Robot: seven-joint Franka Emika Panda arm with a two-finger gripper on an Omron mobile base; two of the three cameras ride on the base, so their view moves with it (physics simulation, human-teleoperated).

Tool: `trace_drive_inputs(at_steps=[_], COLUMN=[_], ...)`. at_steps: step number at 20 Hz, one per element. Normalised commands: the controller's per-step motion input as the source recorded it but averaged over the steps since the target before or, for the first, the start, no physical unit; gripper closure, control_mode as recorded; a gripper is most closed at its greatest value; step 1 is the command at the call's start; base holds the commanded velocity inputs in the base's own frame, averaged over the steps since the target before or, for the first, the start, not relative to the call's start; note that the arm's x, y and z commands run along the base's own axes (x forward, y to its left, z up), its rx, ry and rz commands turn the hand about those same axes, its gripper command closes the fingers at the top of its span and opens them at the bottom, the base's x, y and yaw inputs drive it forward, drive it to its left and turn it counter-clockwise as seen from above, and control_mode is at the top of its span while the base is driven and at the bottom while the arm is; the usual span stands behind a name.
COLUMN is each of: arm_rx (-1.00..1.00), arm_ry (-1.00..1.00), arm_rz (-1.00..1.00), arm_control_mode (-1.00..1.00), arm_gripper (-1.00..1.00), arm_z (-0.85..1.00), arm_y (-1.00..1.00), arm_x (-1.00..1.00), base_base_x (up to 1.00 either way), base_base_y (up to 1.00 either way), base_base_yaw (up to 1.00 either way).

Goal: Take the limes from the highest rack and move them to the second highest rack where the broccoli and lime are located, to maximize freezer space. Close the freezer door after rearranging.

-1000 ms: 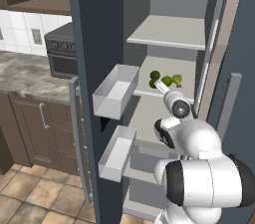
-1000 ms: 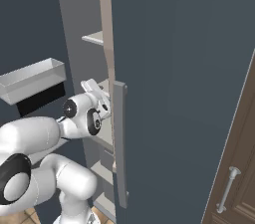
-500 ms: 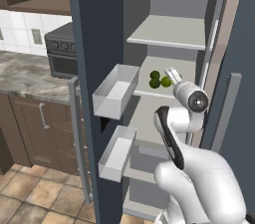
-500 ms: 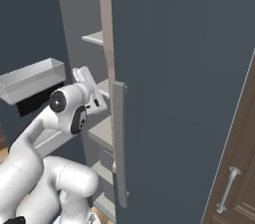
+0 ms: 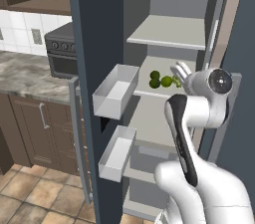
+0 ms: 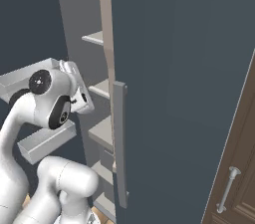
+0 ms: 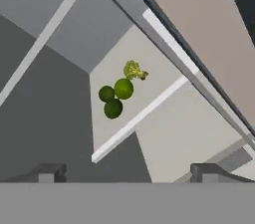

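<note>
Progress: we judge the moving part of the task done or nearly so. We count three limes on the second highest rack, clustered in a tight group with the broccoli just beside them.
Highest rack: the highest rack looks bare from the left base view, with no fruit that we can see on it.
Where the limes sit: around the middle of the second rack, a little in from its front edge; in the left base view the green cluster lies just beside the hand.
What is left: we reckon the freezer door has yet to be shut. It stands wide open, its two white door bins facing out into the kitchen.
End effector: we see the end effector released and empty, its two dark tips set far apart at the bottom of the hand view with nothing between them.
Arm pose: our arm rises steeply from the base, the elbow folded up high, and the wrist sits at the level of the second rack near the right-hand edge of the opening. The hand points in at the limes and broccoli from outside the shelf, well apart from them.
Next call: we would need to get the arm clear of the opening and round to the door before pushing it closed.
</note>
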Motion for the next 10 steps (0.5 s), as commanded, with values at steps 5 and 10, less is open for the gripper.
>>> trace_drive_inputs(at_steps=[5,10], arm_rx=[-0.26,-0.49], arm_ry=[0.34,0.26], arm_rz=[0.31,0.33], arm_control_mode=[-1.0,-1.0], arm_gripper=[-1.0,-1.0], arm_z=[0.08,-0.13], arm_y=[0.2,0.44], arm_x=[-0.86,-0.69], base_base_x=[0.0,0.0], base_base_y=[0.0,0.0], base_base_yaw=[0.0,0.0])
